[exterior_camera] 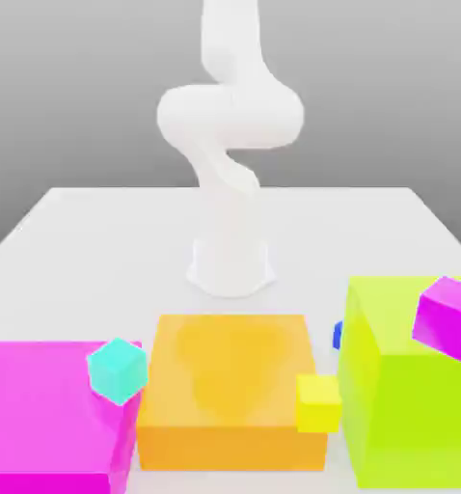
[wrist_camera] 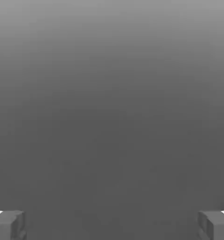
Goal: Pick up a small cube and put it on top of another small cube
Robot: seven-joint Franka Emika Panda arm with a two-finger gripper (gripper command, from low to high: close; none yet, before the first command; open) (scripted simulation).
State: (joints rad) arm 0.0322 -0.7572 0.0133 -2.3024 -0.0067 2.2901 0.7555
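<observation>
Our small deep-blue cube shows as a mere sliver right of centre in the exterior view, wedged in the gap between the orange block and the lime-green block, so most of it is hidden and we cannot tell whether it touches either one. The hand has its two grey fingertips at the bottom corners of the hand view, spread as wide as they go, with nothing between them but a plain grey backdrop; it holds nothing. We judge the step in hand to be the approach, and to do it well we should come down straight over the blue cube, turning the fingers so that they slide along the gap rather than across it, since the big blocks crowd it on both sides. A small yellow cube sits just in front of the gap and looks likely to be knocked by a slanting descent. A cyan cube rests tilted at the edge of the magenta block at lower left, and a purple cube perches tilted on the lime block at right. Every piece is a flat-coloured, hard-edged solid without texture; the white bench is smooth and matt, the white arm rounded.
</observation>
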